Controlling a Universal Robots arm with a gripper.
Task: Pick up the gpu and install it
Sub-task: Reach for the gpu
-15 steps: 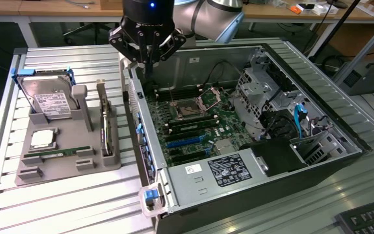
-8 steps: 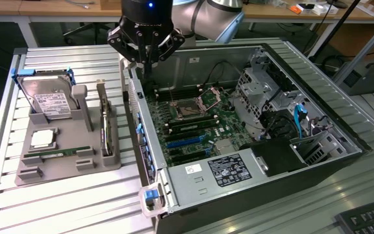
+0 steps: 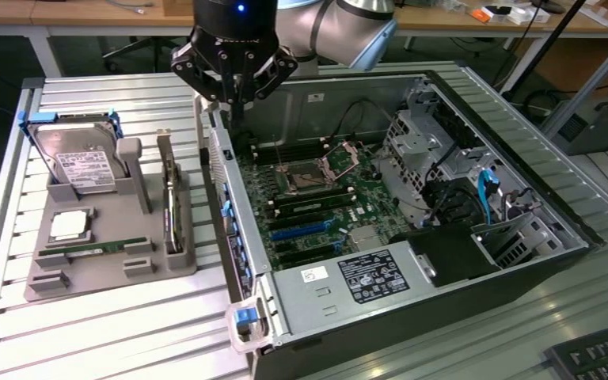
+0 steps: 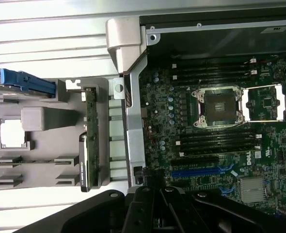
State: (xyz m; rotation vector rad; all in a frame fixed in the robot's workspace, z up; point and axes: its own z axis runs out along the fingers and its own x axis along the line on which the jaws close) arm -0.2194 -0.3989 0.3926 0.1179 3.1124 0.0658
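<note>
The gripper [image 3: 235, 105] hangs over the far end of the open computer case [image 3: 515, 261], just above the case wall [image 3: 228, 229] that faces the parts holder. Its fingers look pressed together with nothing between them, though the dark linkages make this hard to judge in the wrist view, where the gripper [image 4: 155, 191] sits over that same case wall [image 4: 135, 126].

The gpu [image 3: 170, 198] stands on its long edge in a slot of the grey holder [image 3: 104, 277], on the holder's side nearest the case and apart from the gripper. In the wrist view the gpu [image 4: 89, 131] shows as a narrow green and dark strip in the grey holder [image 4: 51, 141].

On the same holder are a hard drive [image 3: 80, 168] upright in a blue frame, a processor chip [image 3: 69, 226] lying flat and a memory stick [image 3: 93, 249].

The case wall rises between the gpu and the motherboard [image 3: 331, 214]. On the motherboard [image 4: 172, 111] are an open processor socket [image 4: 219, 108] and a blue expansion slot [image 4: 196, 172]. A power supply [image 3: 362, 273] fills the case's near end. Everything rests on a slatted table [image 3: 93, 332].
</note>
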